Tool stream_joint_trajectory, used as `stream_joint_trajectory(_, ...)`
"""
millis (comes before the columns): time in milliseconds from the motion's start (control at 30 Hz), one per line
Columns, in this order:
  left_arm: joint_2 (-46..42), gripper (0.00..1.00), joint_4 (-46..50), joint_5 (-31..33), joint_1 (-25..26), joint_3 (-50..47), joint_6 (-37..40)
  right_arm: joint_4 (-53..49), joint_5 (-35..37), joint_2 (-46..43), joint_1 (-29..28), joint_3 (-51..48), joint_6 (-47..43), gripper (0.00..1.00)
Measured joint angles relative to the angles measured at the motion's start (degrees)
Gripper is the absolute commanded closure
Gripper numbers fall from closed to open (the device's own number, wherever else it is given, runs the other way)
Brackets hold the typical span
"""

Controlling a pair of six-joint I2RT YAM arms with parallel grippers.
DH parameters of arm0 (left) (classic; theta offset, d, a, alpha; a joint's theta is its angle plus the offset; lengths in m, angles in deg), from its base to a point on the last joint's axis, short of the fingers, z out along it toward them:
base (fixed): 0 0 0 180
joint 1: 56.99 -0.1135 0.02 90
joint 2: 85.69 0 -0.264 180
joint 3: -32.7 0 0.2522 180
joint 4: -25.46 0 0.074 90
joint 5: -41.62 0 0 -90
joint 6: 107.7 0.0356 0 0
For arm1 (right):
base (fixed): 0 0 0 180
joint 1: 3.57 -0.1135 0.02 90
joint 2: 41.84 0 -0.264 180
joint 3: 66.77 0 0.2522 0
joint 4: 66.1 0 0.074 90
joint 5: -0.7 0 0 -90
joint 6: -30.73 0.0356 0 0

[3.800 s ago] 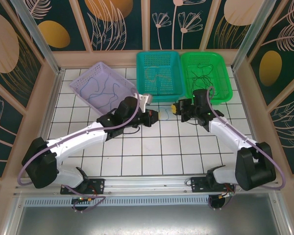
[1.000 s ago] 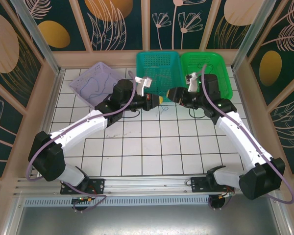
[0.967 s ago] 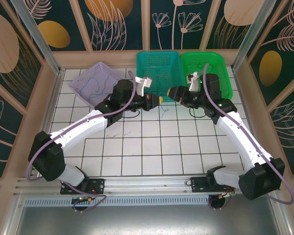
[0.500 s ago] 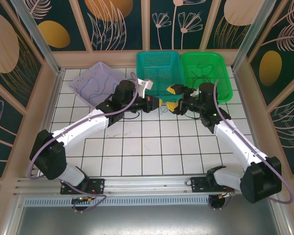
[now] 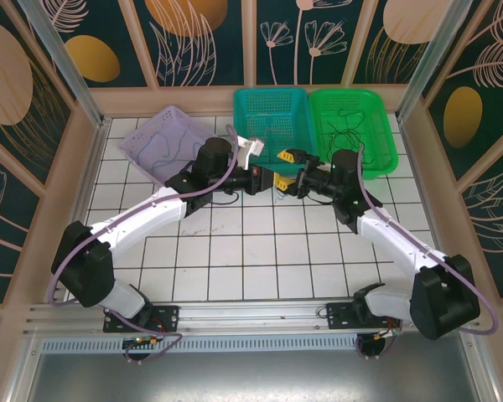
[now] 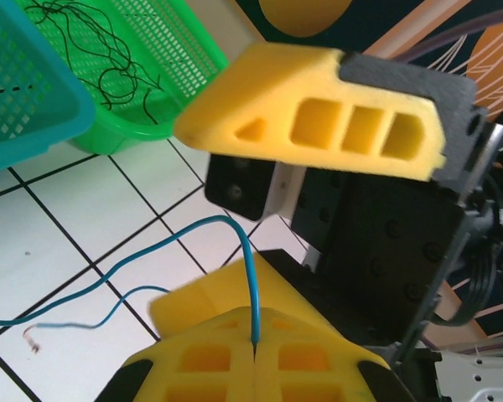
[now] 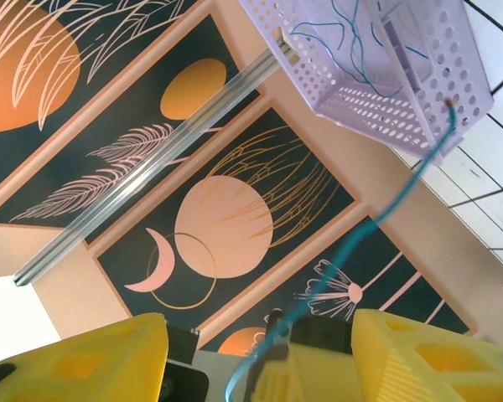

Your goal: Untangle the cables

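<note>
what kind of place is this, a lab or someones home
Most likely a purpose-built robot test cell, not a home: a white gridded table walled in by printed leaf panels, with a lilac basket, a teal basket and a green basket set along its far edge.

We see bright, even overhead light with soft shadows on the tiled table [image 5: 260, 251], while the right gripper [image 7: 253, 360] and blue cable [image 7: 396, 207] blur close to the wrist lens, one corner blown white.
</note>
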Motion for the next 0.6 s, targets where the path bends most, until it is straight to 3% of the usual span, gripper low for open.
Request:
stream_joint_trajectory(167, -0.07, 1.00, 0.04, -1.27, 0.00, -0.46, -0.02, -0.04, 0.00, 3.52, 0.15, 1.14, -0.61, 0.70)
stream_joint_trajectory(400, -0.15, 1.00, 0.42, -2.25, 0.00, -0.94, 0.00, -10.16, 0.44, 4.57, 4.68, 11.32, -13.03, 0.98)
stream_joint_trajectory(600, -0.07, 1.00, -2.10, -1.40, -0.48, -0.98, -0.07, -22.73, -1.11, 9.44, 4.48, 24.61, -30.77, 1.00)
